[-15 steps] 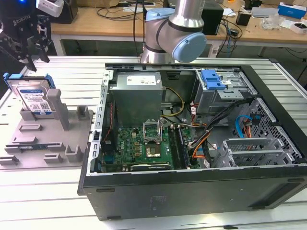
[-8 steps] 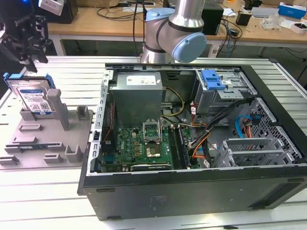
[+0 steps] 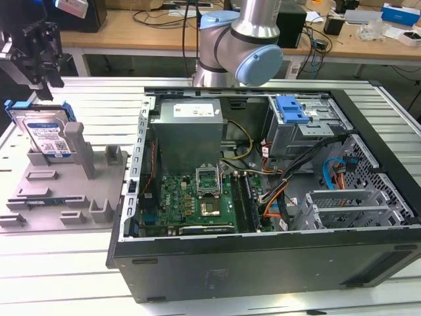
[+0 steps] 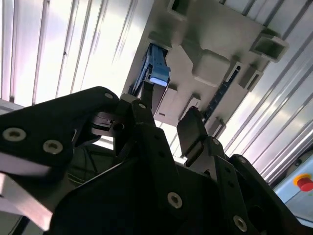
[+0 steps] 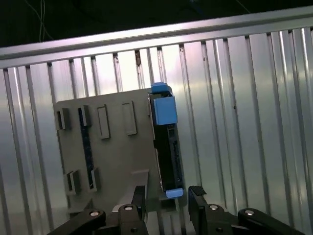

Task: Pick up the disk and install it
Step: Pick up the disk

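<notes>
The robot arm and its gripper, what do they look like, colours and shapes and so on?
The arm is a silver-grey metal tube with thick rounded joints, each closed by a light blue cap. The gripper is matte black: two flat, jointed linkage fingers on a blocky black body, dotted with small silver screw heads at the pivots.

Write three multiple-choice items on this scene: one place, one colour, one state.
1. The disk stands: A) in the computer case; B) in the grey holder; C) in the gripper.
2. Its bracket is: A) red; B) blue; C) green.
3. The gripper is: A) shut on the disk; B) shut, empty; C) open.
Answers: 1 B, upright in the holder, on the exterior view's left of the case; 2 B, blue plastic frames it; 3 C, fingers apart above the disk.
</notes>
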{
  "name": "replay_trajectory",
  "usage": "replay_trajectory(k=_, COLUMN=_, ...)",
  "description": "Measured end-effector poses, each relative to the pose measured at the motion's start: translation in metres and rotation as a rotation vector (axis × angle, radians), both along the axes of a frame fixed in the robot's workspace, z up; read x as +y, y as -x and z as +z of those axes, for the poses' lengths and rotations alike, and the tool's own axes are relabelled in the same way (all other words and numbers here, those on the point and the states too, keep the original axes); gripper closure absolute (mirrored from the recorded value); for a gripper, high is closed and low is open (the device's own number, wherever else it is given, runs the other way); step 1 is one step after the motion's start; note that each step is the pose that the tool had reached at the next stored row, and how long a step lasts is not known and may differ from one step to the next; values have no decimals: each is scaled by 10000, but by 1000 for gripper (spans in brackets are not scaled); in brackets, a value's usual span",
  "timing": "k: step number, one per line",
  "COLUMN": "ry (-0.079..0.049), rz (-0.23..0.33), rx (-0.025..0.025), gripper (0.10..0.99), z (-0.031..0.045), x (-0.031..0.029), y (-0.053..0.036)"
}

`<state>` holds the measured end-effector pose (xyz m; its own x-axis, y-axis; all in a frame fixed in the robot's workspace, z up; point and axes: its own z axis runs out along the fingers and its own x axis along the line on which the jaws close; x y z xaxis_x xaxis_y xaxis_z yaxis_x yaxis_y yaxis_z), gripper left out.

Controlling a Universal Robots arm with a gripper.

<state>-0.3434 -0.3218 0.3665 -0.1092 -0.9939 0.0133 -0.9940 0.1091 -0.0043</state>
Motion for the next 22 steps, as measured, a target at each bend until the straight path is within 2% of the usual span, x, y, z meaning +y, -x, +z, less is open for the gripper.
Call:
replay_trajectory(k=2, ry=37, rz=325, rx=0, gripper=604, z=0, x=0, y=0)
replay_trajectory(k=8, ry=48, rz=325, rx=0, gripper=604, z=0, x=0, y=0)
replay_trajectory(k=11, ry=49, rz=429, rx=1, gripper=604, z=-1, x=42, y=0)
replay_trajectory(k=14, ry=49, rz=884, rx=0, gripper=604, z=-8, x=77, y=9)
replay_trajectory(k=20, ry=48, rz=1118, rx=-2, gripper=604, z=-45, x=82, y=178)
replay_trajectory(k=22, ry=48, rz=1134, rx=-2, gripper=604, z=-57, x=112, y=329)
